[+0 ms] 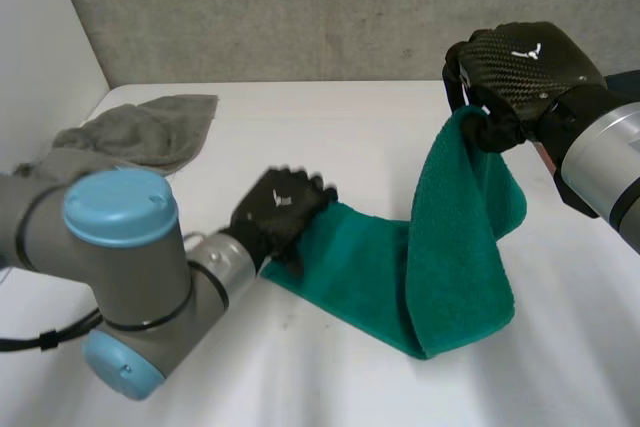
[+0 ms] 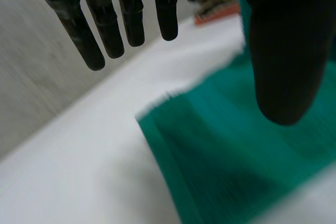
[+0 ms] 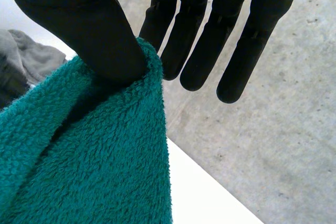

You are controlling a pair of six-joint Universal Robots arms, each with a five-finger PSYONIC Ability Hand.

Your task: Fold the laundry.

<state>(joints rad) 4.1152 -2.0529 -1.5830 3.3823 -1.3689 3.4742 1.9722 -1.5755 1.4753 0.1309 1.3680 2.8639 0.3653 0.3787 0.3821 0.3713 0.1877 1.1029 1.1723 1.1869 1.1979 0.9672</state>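
While the right robot hand point(image 1: 520, 72) pinches one green towel point(image 1: 380, 267), the left robot hand point(image 1: 280, 209) is open.

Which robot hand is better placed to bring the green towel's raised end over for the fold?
Right. The right robot hand pinches one end of the green towel, raised off the table; the left robot hand moves open above the end lying flat, probably better suited to pinning it.
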